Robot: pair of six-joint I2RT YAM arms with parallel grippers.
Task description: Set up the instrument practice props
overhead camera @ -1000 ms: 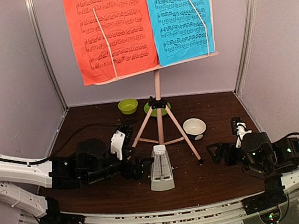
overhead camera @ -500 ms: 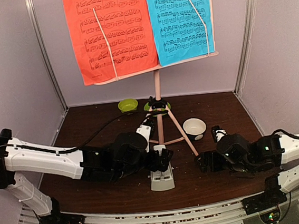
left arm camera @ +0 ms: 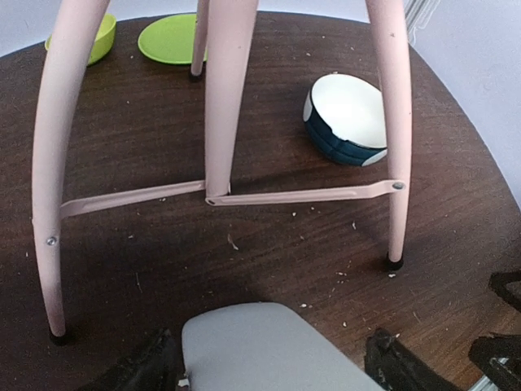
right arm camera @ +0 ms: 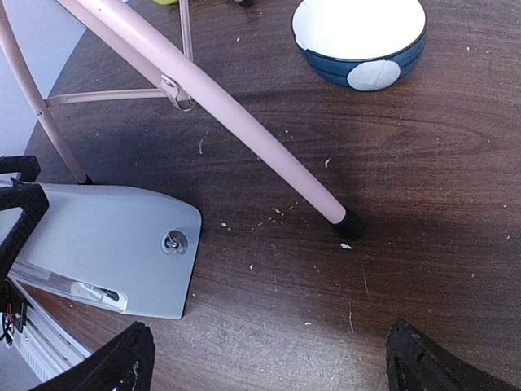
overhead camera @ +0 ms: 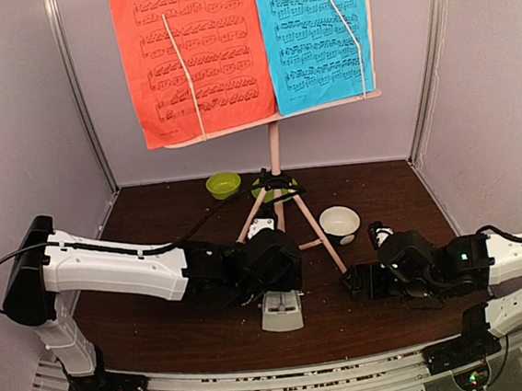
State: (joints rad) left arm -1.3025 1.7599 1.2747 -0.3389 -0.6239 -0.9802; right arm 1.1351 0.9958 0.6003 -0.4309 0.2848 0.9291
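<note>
Two printed music sheets, one red point(overhead camera: 197, 58) and one blue point(overhead camera: 315, 33), hang side by side on the desk of a single pale pink music stand point(overhead camera: 275, 148). Each sheet is crossed by a thin pale retaining wire. The stand rises on a slim pole from three smooth tubular legs point(left arm camera: 391, 122), braced by flat struts and tipped with black feet.

One small metronome point(overhead camera: 281, 312), a smooth grey-white tapering block, stands just in front of the stand between its two front legs. The left gripper point(left arm camera: 270, 354) sits over it with a black finger close on each side; whether the fingers press on it cannot be told. The right gripper point(right arm camera: 273, 358) hangs just right of the stand's right front foot, its jaws spread wide with nothing between them.

One white bowl point(overhead camera: 339, 221) with a dark blue outside lies right of the stand. One green bowl point(overhead camera: 223, 184) lies behind the stand to its left, and one green plate point(left arm camera: 171, 39) at its rear foot. The table point(overhead camera: 152, 215) is dark wood grain, flecked with pale crumbs.
</note>
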